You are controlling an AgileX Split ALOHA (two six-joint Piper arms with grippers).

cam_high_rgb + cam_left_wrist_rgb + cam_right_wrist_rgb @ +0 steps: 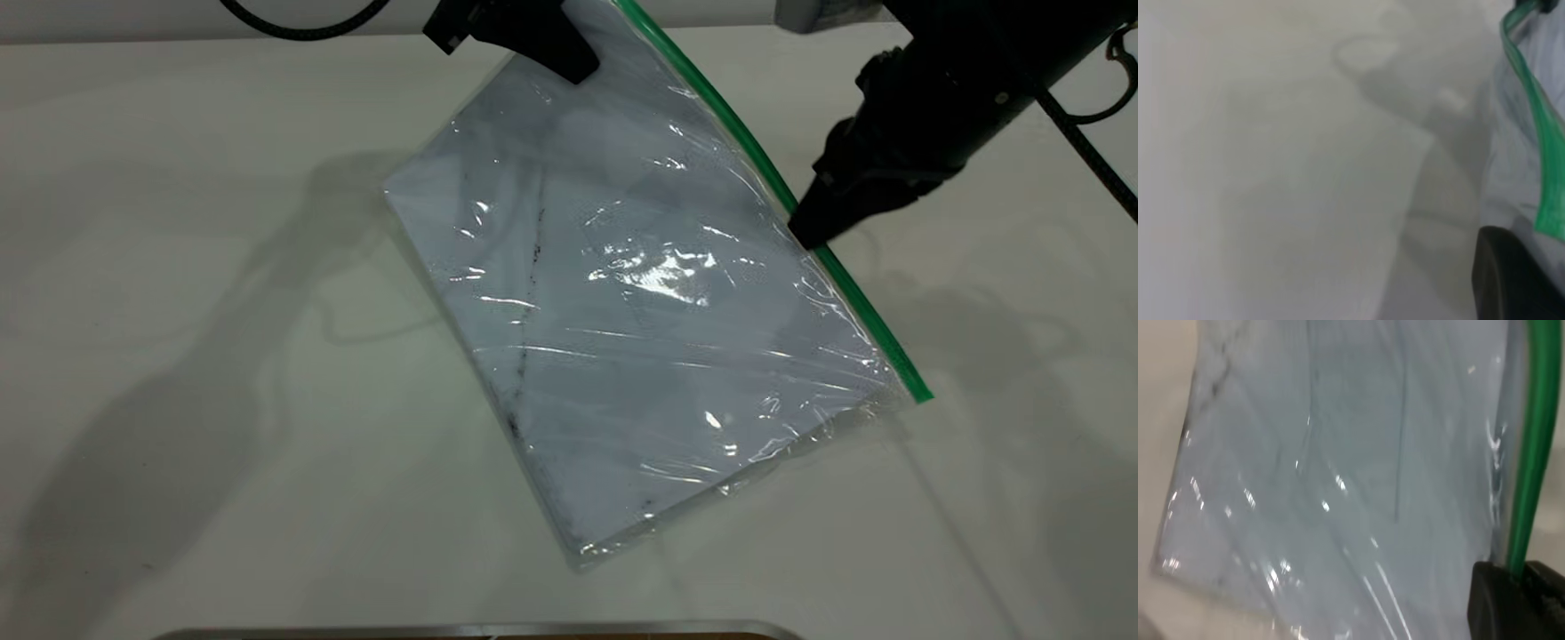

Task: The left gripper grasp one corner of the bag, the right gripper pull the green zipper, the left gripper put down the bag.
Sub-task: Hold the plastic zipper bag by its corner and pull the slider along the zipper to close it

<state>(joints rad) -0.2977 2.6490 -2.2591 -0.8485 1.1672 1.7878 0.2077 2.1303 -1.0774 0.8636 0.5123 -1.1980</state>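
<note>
The bag (622, 302) is a clear pouch with white paper and a dark smudge line inside. It hangs tilted, its far corner lifted and its near corner resting on the table. My left gripper (569, 55) is shut on the bag's top corner at the upper edge of the exterior view. The green zipper (765, 173) runs down the bag's right edge. My right gripper (811, 233) is shut on the green zipper about midway along it. In the right wrist view the green zipper (1531, 460) passes between the two black fingers (1495, 600). The left wrist view shows the green zipper (1538, 120) and one black finger (1511, 280).
The white table (178, 356) lies all around the bag, with arm shadows at left. A metal-edged object (480, 631) sits at the near table edge. Black cables (1093, 151) hang at the far right.
</note>
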